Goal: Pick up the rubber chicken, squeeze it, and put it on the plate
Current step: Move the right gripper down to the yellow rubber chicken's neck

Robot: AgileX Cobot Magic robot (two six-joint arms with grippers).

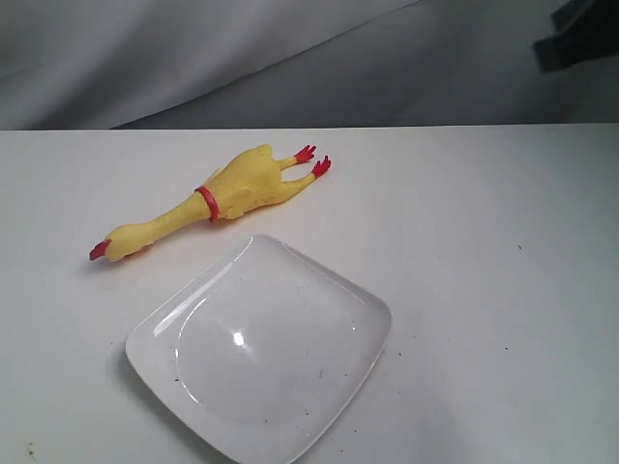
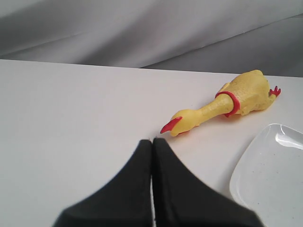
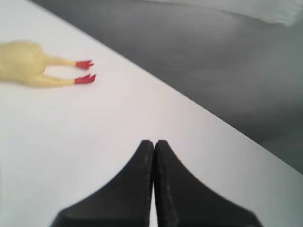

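The rubber chicken (image 1: 218, 198) lies flat on the white table, yellow with a red neck band, its red beak toward the left and its red feet toward the back. Just in front of it sits the white glossy plate (image 1: 329, 406), holding nothing. In the left wrist view my left gripper (image 2: 152, 141) is shut and holds nothing, a short way from the rubber chicken's (image 2: 222, 104) beak, with the plate's (image 2: 265, 179) edge beside it. My right gripper (image 3: 154, 143) is shut too, well apart from the chicken's (image 3: 28, 66) feet. Only part of my right gripper shows in the exterior view.
The white table (image 1: 503, 251) ends at a back edge, with grey draped cloth (image 1: 290, 58) behind it. Part of my right gripper shows at the top right of the exterior view. The table's far edge (image 3: 199, 106) runs close to my right gripper.
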